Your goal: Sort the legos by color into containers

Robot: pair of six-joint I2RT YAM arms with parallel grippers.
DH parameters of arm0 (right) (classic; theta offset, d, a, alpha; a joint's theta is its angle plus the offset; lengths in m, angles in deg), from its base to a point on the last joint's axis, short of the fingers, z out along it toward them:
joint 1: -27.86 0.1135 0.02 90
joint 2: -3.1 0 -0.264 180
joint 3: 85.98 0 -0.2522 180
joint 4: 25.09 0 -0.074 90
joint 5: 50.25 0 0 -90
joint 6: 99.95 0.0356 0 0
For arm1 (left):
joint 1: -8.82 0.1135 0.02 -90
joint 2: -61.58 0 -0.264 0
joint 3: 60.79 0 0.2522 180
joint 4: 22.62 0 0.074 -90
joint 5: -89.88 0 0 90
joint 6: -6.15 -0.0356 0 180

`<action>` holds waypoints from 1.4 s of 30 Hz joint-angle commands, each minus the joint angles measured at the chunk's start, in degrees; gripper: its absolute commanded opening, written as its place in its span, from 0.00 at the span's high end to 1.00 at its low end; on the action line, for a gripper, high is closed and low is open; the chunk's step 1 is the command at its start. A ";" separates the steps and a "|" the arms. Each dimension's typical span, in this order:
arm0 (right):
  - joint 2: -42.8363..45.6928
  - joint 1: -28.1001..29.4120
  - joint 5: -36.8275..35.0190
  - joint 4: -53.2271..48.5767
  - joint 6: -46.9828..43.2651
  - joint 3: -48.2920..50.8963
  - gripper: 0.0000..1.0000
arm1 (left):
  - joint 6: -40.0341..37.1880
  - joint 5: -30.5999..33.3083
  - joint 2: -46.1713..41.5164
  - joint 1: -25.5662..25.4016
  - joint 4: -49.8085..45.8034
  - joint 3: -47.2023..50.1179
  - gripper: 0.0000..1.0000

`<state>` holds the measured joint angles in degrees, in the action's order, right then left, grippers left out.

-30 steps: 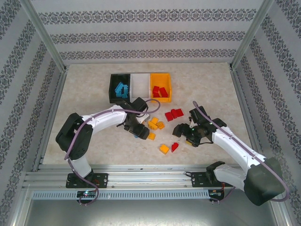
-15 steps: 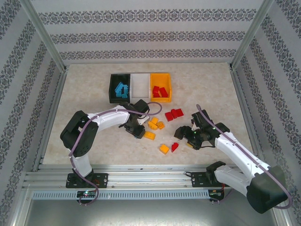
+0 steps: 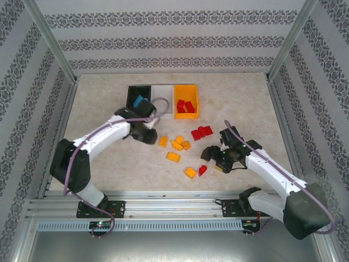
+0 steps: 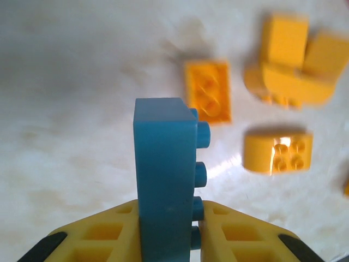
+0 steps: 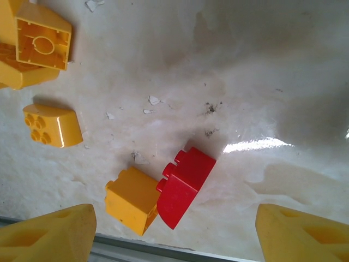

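Blue brick (image 4: 165, 174) is pinched upright in my L gripper (image 4: 166, 232), above the table near the black bin (image 3: 130, 96). The grip sits low on it, so a fast swing could pivot or drop it short. R gripper (image 5: 174, 234) hangs open over a red brick (image 5: 184, 185).

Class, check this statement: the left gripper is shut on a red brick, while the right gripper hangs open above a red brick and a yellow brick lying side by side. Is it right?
Not quite: the left gripper is shut on a blue brick, not a red one, as the left wrist view shows. The right gripper does hang open above the red brick and yellow brick.
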<state>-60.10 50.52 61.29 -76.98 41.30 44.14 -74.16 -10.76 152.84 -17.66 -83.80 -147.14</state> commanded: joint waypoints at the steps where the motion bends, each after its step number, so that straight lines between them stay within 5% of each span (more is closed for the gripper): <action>1: -2.09 0.71 -0.28 1.93 0.33 -2.73 0.23 | 3.36 0.44 0.47 5.78 -2.54 -6.62 0.72; 12: -1.53 2.39 -3.15 -1.50 1.05 -6.42 0.22 | 3.13 5.93 26.60 14.74 -9.00 -38.25 0.73; 20: 2.79 2.31 -5.34 -5.64 1.96 -5.51 0.22 | 3.85 5.77 34.72 15.86 -9.38 -45.21 0.72; 24: 2.94 2.09 -5.20 -5.42 2.43 -4.75 0.20 | 4.51 5.62 35.48 15.89 -9.45 -45.61 0.57; 30: 1.03 2.13 -4.71 -4.32 2.04 -5.60 0.19 | 4.00 6.63 33.27 15.89 -10.00 -45.18 0.48; 42: -2.10 2.56 -5.37 -6.56 1.31 -7.08 0.21 | 3.83 5.34 19.40 15.05 -9.14 -35.73 0.43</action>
<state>-61.32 52.51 57.53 -80.91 42.72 38.72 -70.33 -5.47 178.00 -2.09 -91.51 -185.61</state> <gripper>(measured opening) 0.795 0.564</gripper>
